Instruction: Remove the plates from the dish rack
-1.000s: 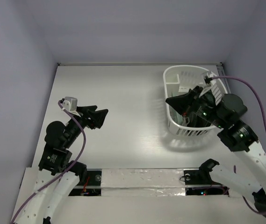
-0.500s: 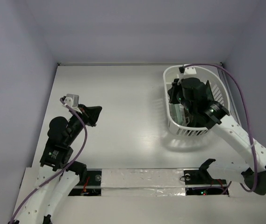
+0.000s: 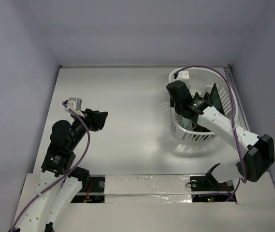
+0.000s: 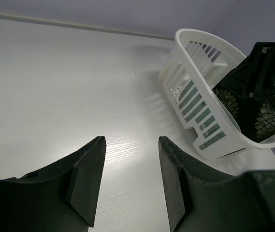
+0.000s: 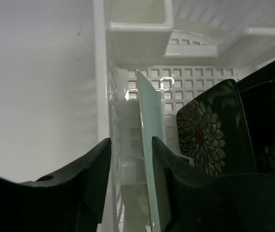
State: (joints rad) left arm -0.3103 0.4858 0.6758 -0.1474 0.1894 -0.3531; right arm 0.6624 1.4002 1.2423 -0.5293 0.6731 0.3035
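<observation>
The white dish rack [image 3: 195, 135] stands at the right of the table. A pale mint-green plate [image 5: 149, 145] stands on edge just inside its left wall [image 5: 103, 92]. A black flowered plate [image 5: 202, 135] leans beside it, and a darker plate [image 5: 272, 130] stands further right. My right gripper [image 5: 130, 145] is open, pointing down into the rack; its fingers straddle the left wall and the mint plate, the right finger [image 5: 171, 169] close against the plate. In the top view it [image 3: 180, 102] sits over the rack's left side. My left gripper [image 4: 131, 142] is open and empty above bare table.
The rack's small inner compartment [image 5: 137, 29] lies at its far end. In the left wrist view the rack [image 4: 195, 96] and flowered plate [image 4: 231, 99] sit to the right. Walls close the table [image 3: 127, 96] at back and sides. Taped strip [image 3: 147, 186] along the near edge.
My right arm has swung from the rack's right side to its left wall and lowered its open fingers around the wall and mint plate. My left gripper has barely moved.
</observation>
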